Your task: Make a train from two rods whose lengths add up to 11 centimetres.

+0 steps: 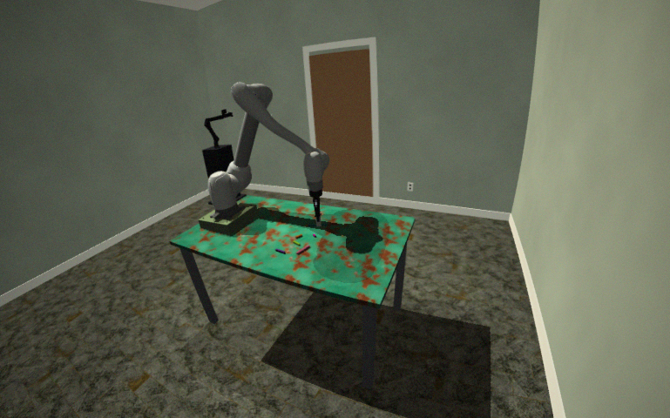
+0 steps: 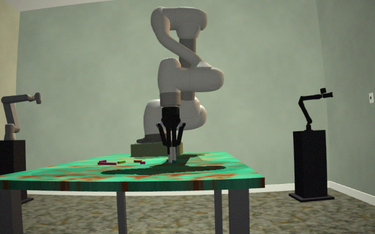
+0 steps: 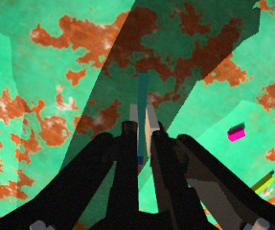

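Observation:
My gripper (image 3: 141, 115) is shut on the turquoise rod (image 3: 141, 105), which runs straight ahead between the fingertips in the wrist view. In the exterior view the gripper (image 2: 171, 158) points straight down with its tips low at the table top, in the arm's shadow, and a bit of turquoise (image 2: 174, 161) shows at the tips. In the top view the gripper (image 1: 318, 222) is behind the other rods. Those lie loose to one side: a pink rod (image 1: 302, 249), a purple rod (image 1: 280, 251), a lime rod (image 1: 295, 242), an orange rod (image 1: 299, 236) and a magenta rod (image 1: 314, 235).
The arm's base block (image 1: 226, 219) sits at the middle of the table's left end. The magenta rod (image 3: 237, 132) and the lime rod (image 3: 263, 182) show at the right of the wrist view. Two other small robot arms on black stands (image 2: 309, 162) (image 2: 9, 162) are beyond the table.

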